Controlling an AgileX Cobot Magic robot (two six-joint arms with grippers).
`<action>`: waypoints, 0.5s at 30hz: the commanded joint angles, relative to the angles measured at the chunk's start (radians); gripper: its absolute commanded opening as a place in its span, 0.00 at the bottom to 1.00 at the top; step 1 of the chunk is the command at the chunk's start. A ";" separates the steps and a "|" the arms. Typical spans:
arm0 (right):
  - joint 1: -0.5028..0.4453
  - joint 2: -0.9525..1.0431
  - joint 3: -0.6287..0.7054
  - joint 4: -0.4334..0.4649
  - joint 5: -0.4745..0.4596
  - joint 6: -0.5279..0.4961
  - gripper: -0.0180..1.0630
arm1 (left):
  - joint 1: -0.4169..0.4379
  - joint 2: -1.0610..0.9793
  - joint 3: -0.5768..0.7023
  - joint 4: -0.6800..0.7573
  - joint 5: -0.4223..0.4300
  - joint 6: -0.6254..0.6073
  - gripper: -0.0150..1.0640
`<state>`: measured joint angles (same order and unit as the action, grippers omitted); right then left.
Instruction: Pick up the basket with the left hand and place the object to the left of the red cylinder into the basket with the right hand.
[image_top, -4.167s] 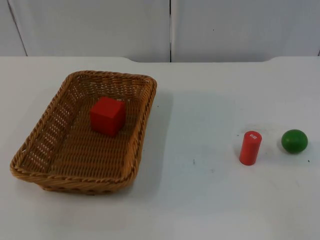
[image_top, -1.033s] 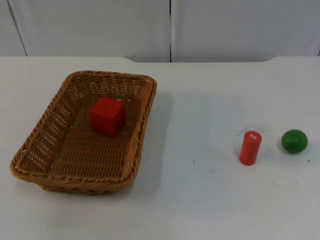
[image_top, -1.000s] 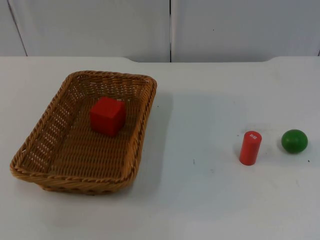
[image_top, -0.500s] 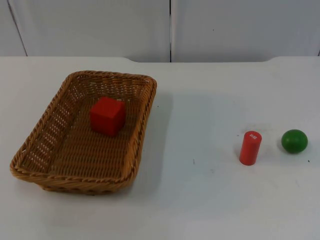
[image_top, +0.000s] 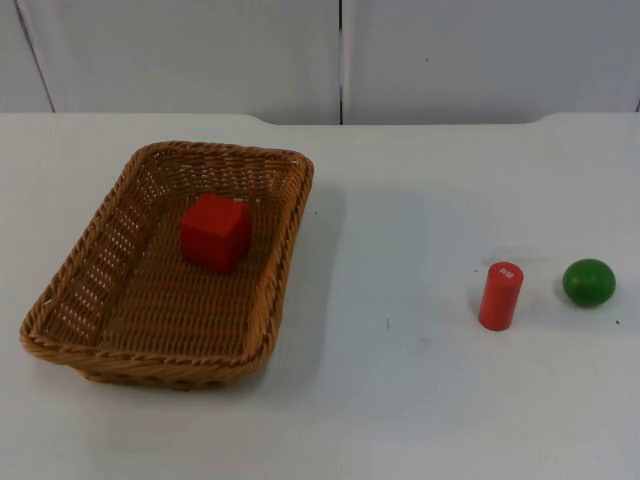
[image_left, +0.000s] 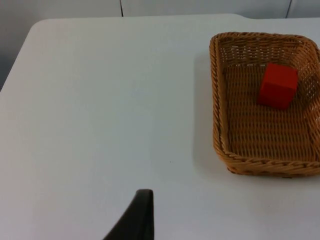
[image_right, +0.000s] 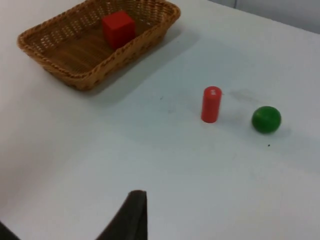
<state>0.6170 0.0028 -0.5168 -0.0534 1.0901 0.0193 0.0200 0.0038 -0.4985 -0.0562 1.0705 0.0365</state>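
Observation:
A woven wicker basket rests on the white table at the left, and a red cube lies inside it. At the right stands the upright red cylinder, with a green ball just to its right. In the left wrist view my left gripper waits well off to the side of the basket and cube. In the right wrist view my right gripper hangs high over the table, far from the cylinder, the ball, the basket and the cube.
A grey partition wall closes the table at the back. Bare white table top lies between the basket and the cylinder. The table's rounded corner is at the back left.

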 joint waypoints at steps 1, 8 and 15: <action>-0.039 -0.003 0.002 0.007 -0.011 -0.008 0.99 | 0.001 -0.004 0.004 -0.002 0.004 -0.001 0.99; -0.164 -0.003 0.002 0.007 -0.013 -0.008 0.99 | 0.001 -0.004 0.004 -0.002 0.004 -0.001 0.99; -0.298 -0.003 0.002 0.007 -0.013 -0.008 0.99 | 0.001 -0.004 0.004 -0.002 0.004 -0.001 0.99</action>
<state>0.3411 0.0028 -0.5168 -0.0534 1.0877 0.0193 0.0200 0.0038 -0.4985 -0.0562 1.0705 0.0365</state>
